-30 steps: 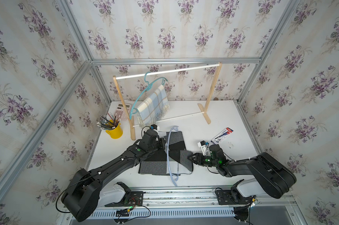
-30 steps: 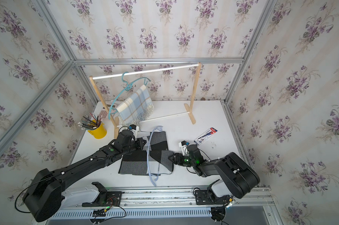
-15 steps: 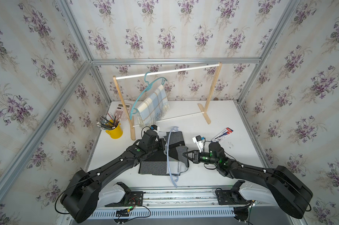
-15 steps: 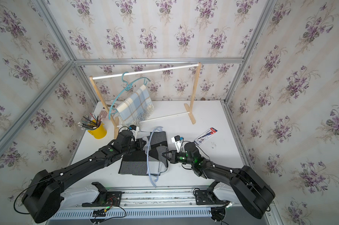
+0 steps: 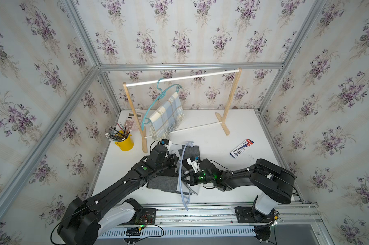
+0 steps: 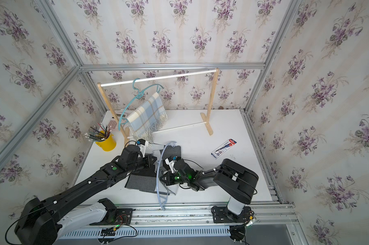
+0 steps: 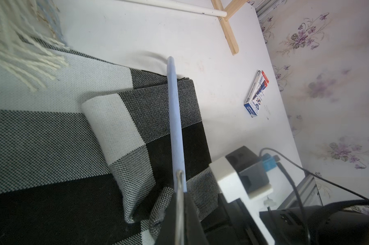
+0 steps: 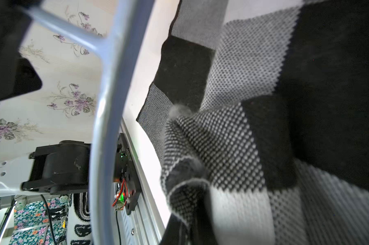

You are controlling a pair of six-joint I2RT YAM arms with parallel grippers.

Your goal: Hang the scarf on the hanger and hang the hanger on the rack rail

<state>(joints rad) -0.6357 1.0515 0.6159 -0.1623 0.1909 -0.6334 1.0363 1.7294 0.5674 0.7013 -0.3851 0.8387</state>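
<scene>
A grey, black and white checked scarf point(image 5: 162, 185) point(image 6: 139, 182) lies folded on the white table point(image 5: 221, 148). A pale blue hanger point(image 5: 180, 174) point(image 6: 157, 180) stands across it, reaching past the front edge. My left gripper point(image 5: 177, 161) point(image 6: 152, 162) is shut on the hanger's bar point(image 7: 176, 127); its tips point(image 7: 180, 180) meet round it. My right gripper point(image 5: 187, 178) point(image 6: 163, 178) is shut on a raised fold of the scarf point(image 8: 243, 84), right beside the hanger point(image 8: 103, 118). Its tips point(image 8: 192, 212) are buried in the cloth.
A wooden rack point(image 5: 232, 95) at the back carries a teal hanger point(image 5: 158, 99) with a blue plaid scarf point(image 5: 168, 114). A yellow cup of pencils point(image 5: 124, 143) and a calculator point(image 5: 132, 121) sit at the back left. A blue-and-red box point(image 5: 241, 148) lies to the right.
My right gripper has moved left onto the scarf's edge and shut on it, raising a fold. The left gripper keeps its hold on the hanger in place.
</scene>
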